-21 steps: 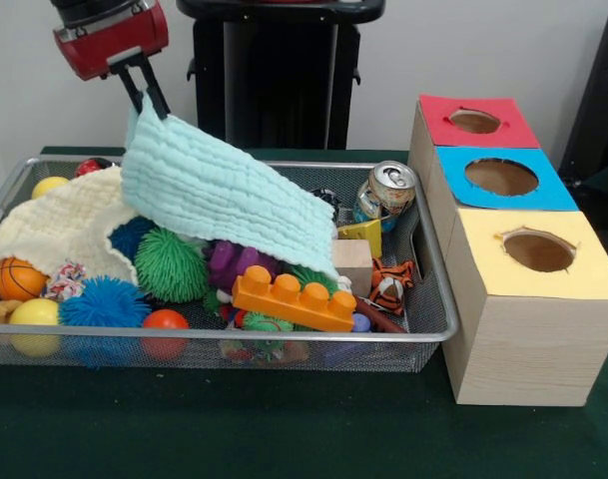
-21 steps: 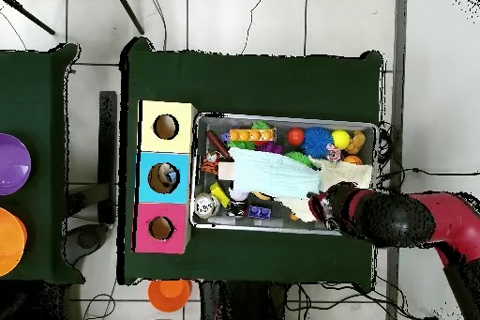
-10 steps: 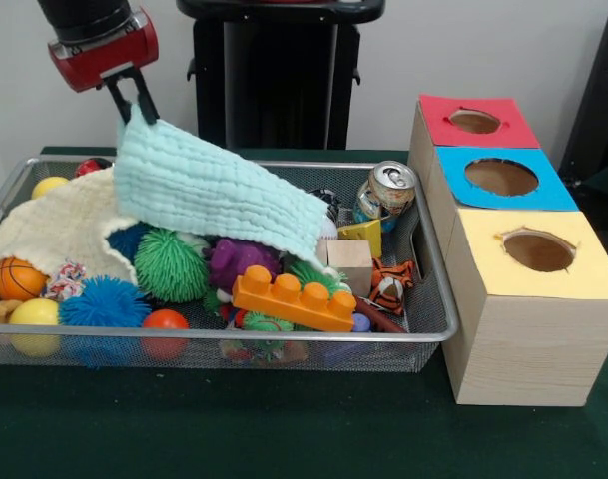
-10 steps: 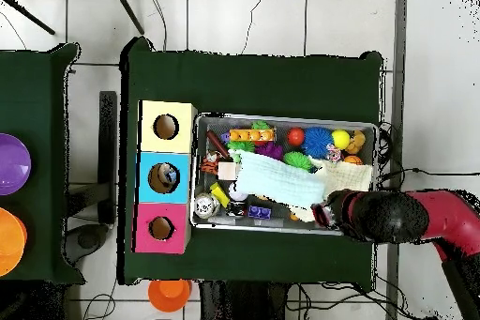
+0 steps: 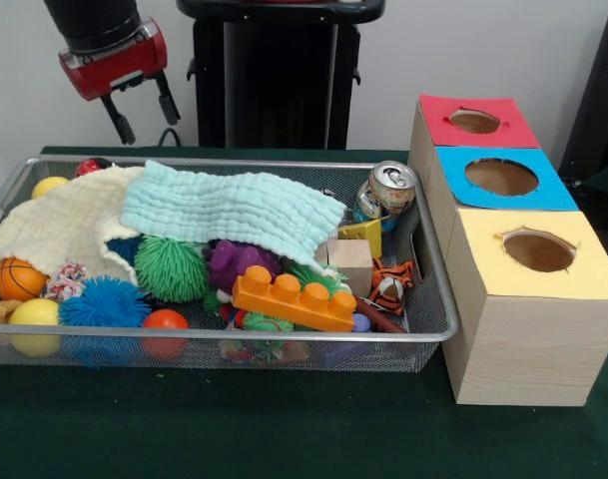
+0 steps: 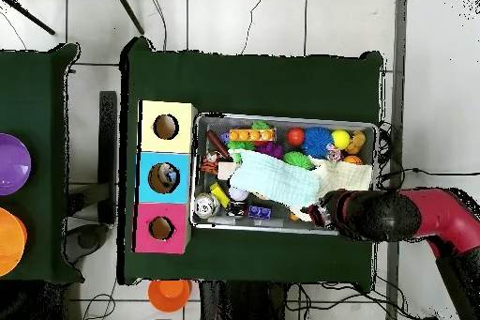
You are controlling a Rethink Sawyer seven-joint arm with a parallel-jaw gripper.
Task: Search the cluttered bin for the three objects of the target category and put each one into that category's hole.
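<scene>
Front view: tool (image 5: pixel 142 112) hangs spread and empty above mint cloth (image 5: pixel 234 208) in bin (image 5: pixel 435 299).

We count two cloths in the bin (image 5: pixel 224 339): a mint cloth (image 5: pixel 234 208) and a cream cloth (image 5: pixel 59 225). There are three spiky balls (image 5: pixel 171 267), green, blue and teal, one can (image 5: pixel 386 190), one orange brick (image 5: pixel 295 298) and one wooden cube (image 5: pixel 352 264). Beside the bin's right edge we count three boxes (image 5: pixel 528 299), each with one hole.
</scene>
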